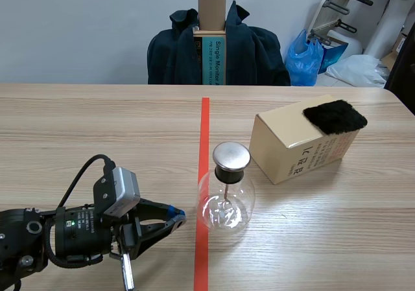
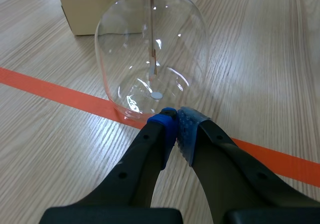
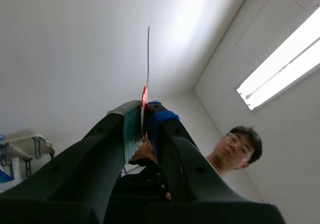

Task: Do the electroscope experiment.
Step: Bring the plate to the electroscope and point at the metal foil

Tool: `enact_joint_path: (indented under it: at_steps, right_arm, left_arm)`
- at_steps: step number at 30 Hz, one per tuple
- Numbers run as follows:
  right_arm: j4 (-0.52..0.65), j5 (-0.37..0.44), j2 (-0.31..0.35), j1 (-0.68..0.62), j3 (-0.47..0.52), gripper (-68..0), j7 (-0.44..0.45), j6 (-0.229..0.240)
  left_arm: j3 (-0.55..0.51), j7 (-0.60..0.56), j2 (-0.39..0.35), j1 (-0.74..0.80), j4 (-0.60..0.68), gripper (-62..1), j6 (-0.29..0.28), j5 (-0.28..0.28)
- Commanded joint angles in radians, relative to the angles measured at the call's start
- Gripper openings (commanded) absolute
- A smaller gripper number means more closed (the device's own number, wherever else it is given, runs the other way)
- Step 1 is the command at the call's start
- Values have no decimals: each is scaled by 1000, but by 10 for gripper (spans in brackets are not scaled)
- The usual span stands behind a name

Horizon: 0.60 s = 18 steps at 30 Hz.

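Nearest the robot, the left arm (image 1: pixel 58 239) lies low on the table (image 1: pixel 97 129) with its left jaws closed on nothing, the blue pads (image 2: pixel 167 126) pressed together. Straight ahead of them, just past the pads, stands the electroscope (image 1: pixel 225 197), a clear glass flask sitting on the orange-red tape line (image 1: pixel 205 126). Whether the pads touch its base I cannot tell. Its long axis is upright: a thin rod (image 2: pixel 151 34) hangs down the middle from the metal cap (image 1: pixel 231 155) at the top. Beyond it, towards the robot's right, a cardboard box (image 1: pixel 292 151) lies at an angle with a black fur pad (image 1: pixel 335 116) on its far end. A chair draped in a dark jacket (image 1: pixel 259 54) stands past the table's far edge. The right arm is out of the scene view. Its right jaws point up towards the ceiling and clamp a thin strip (image 3: pixel 148 59) standing edge-on, with a person (image 3: pixel 240 144) behind. The left jaws are by far the nearer to the flask, but the strip is the likely working piece, so it would have to come down onto the cap from above.
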Motion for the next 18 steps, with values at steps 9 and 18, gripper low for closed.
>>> enact_joint_path:
  at_steps: [9, 18]
  right_arm:
    - [-6, -157, -44, -25, -244, -669, -38, -18]
    - [-6, -253, -43, -200, -315, -669, -33, -91]
  left_arm:
    - [11, 29, 16, -5, 23, -584, 34, -59]
    - [11, 29, 16, -5, 23, -584, 53, -70]
